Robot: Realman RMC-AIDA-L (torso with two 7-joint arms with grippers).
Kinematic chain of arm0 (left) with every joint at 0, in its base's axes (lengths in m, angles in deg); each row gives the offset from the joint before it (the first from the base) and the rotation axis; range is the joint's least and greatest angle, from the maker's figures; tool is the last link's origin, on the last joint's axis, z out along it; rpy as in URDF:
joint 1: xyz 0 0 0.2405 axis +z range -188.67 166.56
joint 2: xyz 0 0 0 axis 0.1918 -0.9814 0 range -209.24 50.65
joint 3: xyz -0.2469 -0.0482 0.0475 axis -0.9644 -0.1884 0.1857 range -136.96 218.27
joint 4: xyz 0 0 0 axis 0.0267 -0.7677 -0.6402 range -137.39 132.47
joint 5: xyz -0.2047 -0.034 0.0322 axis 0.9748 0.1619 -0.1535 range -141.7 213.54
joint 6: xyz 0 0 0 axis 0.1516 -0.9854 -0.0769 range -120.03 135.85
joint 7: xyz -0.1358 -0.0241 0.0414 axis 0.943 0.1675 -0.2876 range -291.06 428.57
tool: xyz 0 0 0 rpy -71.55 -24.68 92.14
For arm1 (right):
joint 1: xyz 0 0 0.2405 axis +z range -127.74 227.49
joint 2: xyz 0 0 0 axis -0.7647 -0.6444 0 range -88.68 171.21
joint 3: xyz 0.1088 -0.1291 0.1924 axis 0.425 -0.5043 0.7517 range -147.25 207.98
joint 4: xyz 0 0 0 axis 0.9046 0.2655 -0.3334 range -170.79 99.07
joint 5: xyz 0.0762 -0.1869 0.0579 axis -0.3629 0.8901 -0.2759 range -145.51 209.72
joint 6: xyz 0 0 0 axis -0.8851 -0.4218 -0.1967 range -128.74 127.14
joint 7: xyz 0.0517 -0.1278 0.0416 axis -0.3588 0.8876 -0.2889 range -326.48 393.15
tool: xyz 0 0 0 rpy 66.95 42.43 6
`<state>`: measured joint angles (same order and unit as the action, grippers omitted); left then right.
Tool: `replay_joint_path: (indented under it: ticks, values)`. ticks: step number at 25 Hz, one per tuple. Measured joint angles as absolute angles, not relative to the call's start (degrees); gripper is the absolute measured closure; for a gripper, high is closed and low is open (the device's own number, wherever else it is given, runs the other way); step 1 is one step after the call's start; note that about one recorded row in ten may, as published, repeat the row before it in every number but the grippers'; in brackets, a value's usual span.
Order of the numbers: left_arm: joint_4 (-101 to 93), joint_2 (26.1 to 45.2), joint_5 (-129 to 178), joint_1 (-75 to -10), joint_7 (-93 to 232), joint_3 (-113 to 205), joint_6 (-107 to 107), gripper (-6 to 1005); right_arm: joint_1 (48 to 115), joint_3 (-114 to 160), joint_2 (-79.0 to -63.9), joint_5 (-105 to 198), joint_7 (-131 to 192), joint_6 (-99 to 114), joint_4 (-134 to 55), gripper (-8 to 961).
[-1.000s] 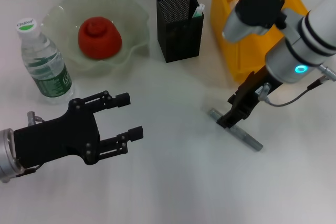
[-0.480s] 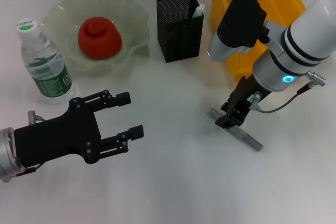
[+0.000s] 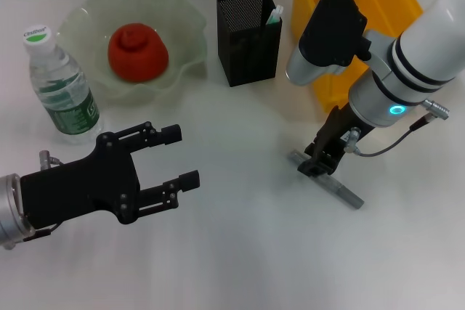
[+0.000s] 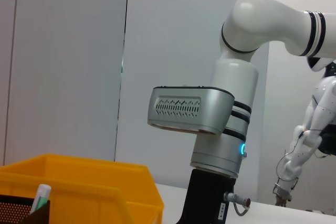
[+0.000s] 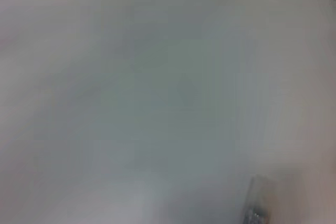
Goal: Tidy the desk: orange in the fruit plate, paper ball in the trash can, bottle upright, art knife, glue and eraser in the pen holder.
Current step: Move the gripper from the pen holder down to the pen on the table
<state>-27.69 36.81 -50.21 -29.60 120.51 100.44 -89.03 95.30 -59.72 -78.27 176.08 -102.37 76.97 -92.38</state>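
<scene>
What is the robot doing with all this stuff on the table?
It is tidying the desk. The right tool is down on a grey art knife lying on the table. The left tool hovers open and empty. The orange sits in the fruit plate, the bottle stands upright, and the pen holder waits beside the trash can.

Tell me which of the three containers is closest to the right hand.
The yellow trash can: it stands just behind the right hand, which is down at the grey art knife. The black pen holder and fruit plate sit farther left.

Red-orange orange (image 3: 138, 51), pale green fruit plate (image 3: 185, 25), yellow trash can (image 3: 330, 70).
</scene>
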Motion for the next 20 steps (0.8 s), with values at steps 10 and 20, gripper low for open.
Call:
replay_joint_path:
  ticks: [10, 20]
  values:
    - [-27.69, 36.81, -50.21, -29.81, 120.68, 100.42, -89.03, 284, 95.91, -60.26, -78.27, 176.08, -102.37, 76.80, -90.69, 657]
    - [-27.69, 36.89, -50.21, -29.95, 120.70, 100.42, -89.03, 284, 95.93, -60.34, -78.27, 176.15, -102.37, 76.81, -90.60, 733]
